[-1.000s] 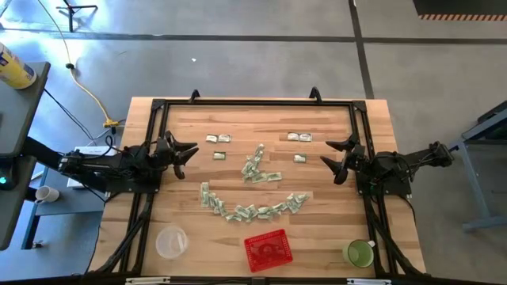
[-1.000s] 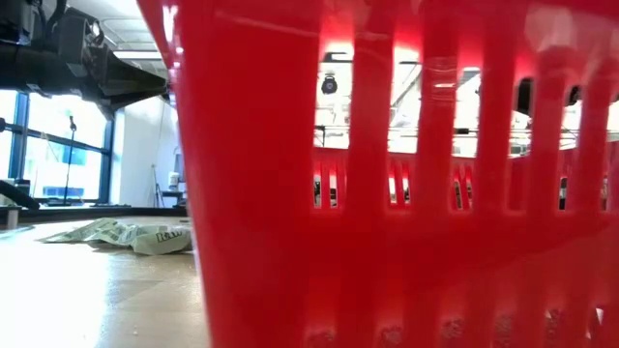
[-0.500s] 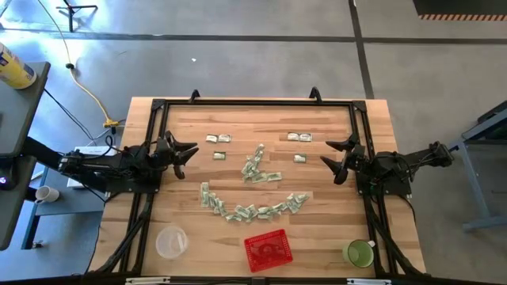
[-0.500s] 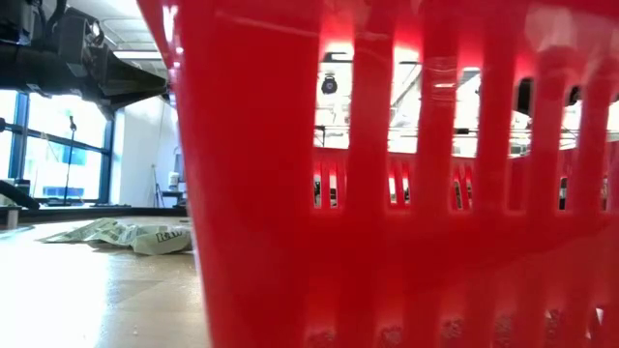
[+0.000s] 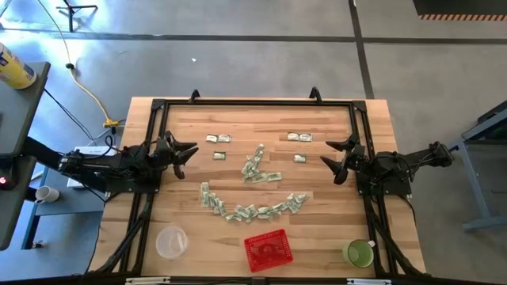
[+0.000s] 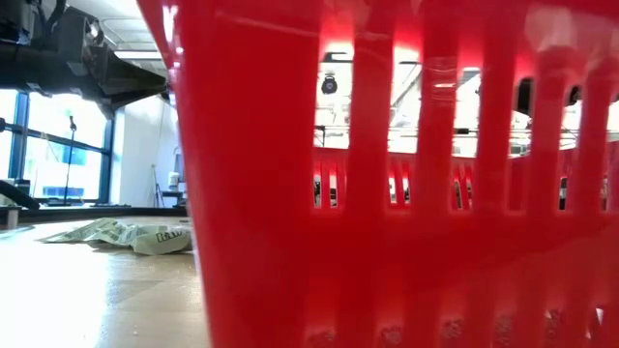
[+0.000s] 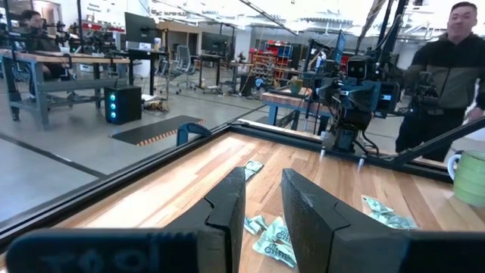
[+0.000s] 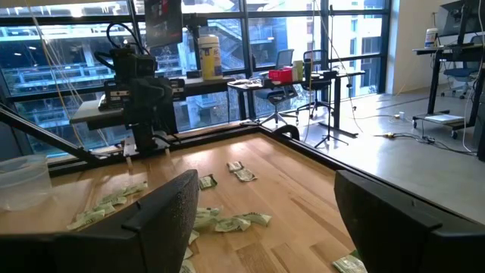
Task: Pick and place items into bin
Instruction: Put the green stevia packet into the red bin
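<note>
1. Many items (image 5: 252,210) are seen scattered across the middle of the counter (image 5: 182,210), laid out as a face-like pattern.
2. The bin (image 5: 268,249) is placed at the counter's near edge, between a clear container (image 5: 171,242) and a green cup (image 5: 359,253).
3. The left end effector (image 5: 187,156) is held at the left side, fingers narrowly parted, nothing gripped.
4. The right end effector (image 5: 334,158) is held at the right side, fingers spread wide, nothing gripped.
</note>
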Tool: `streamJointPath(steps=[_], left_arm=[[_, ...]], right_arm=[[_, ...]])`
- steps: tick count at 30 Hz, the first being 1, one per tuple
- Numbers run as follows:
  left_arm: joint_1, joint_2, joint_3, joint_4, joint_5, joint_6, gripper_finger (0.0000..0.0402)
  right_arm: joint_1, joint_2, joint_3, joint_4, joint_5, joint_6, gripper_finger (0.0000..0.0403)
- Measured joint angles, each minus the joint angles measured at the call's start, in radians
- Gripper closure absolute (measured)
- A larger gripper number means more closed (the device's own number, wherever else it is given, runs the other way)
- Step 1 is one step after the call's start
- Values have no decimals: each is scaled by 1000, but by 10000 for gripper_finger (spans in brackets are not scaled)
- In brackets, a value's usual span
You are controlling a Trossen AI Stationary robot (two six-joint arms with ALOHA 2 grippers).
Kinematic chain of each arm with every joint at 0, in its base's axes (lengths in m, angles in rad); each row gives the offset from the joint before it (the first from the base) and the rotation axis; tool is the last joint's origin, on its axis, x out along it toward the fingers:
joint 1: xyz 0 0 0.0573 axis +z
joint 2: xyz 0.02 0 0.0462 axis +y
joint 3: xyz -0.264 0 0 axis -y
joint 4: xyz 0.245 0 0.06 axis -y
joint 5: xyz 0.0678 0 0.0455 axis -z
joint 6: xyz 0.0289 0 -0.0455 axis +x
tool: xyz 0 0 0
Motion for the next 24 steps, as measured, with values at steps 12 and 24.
streamJointPath(steps=[12, 24], left_arm=[[0, 4, 0, 59, 2, -623, 277], [0, 5, 1, 53, 54, -1058, 277]], right_arm=[[0, 0, 0, -2, 0, 0, 104], [0, 0, 1, -4, 24, -389, 104]])
